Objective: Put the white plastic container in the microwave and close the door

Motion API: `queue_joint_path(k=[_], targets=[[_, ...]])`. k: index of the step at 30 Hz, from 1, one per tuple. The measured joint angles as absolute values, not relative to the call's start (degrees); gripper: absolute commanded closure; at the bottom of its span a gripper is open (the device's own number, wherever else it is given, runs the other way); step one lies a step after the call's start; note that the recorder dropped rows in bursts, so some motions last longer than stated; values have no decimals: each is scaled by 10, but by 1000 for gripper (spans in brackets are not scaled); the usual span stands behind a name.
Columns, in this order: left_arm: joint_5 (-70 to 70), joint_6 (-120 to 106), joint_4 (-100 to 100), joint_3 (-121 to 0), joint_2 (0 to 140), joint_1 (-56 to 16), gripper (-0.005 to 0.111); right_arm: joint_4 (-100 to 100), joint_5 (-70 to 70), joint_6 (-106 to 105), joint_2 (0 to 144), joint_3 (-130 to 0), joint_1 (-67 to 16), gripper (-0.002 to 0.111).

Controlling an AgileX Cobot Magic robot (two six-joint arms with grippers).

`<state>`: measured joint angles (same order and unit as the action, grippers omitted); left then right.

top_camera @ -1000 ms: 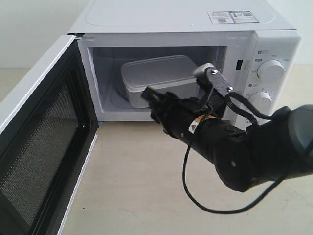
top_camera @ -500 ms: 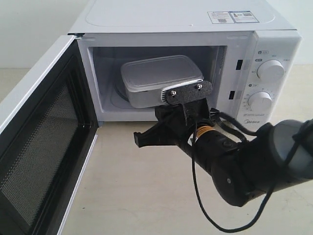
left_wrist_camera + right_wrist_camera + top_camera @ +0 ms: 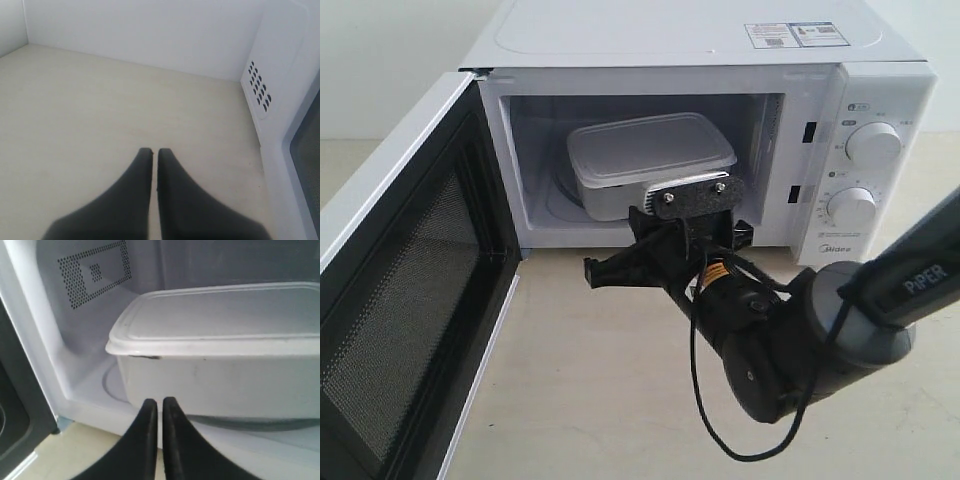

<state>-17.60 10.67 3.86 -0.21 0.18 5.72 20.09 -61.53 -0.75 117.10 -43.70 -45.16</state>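
Observation:
The white plastic container sits lidded on the glass turntable inside the microwave. The door stands wide open to the left, mesh window facing in. My right gripper hovers just outside the cavity's front sill, shut and holding nothing. In the right wrist view its tips point at the front wall of the container, a little apart from it. My left gripper is shut and empty over bare table beside the microwave's vented side wall; the exterior view does not show it.
Two round knobs are on the microwave's right panel. A black cable loops from the right arm down over the beige table. The dark door frame is well to the left of the right gripper.
The right gripper has drawn back from the container, rolled its wrist and sunk lower in front of the cavity opening. The container stays on the turntable; the door has not moved.

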Motion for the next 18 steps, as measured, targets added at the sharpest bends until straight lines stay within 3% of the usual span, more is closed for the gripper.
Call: queue_joint_path(k=[18], targets=[[-176,107,39,-2,2,57,102,205,-483,0,1226,-594,-392,108]])
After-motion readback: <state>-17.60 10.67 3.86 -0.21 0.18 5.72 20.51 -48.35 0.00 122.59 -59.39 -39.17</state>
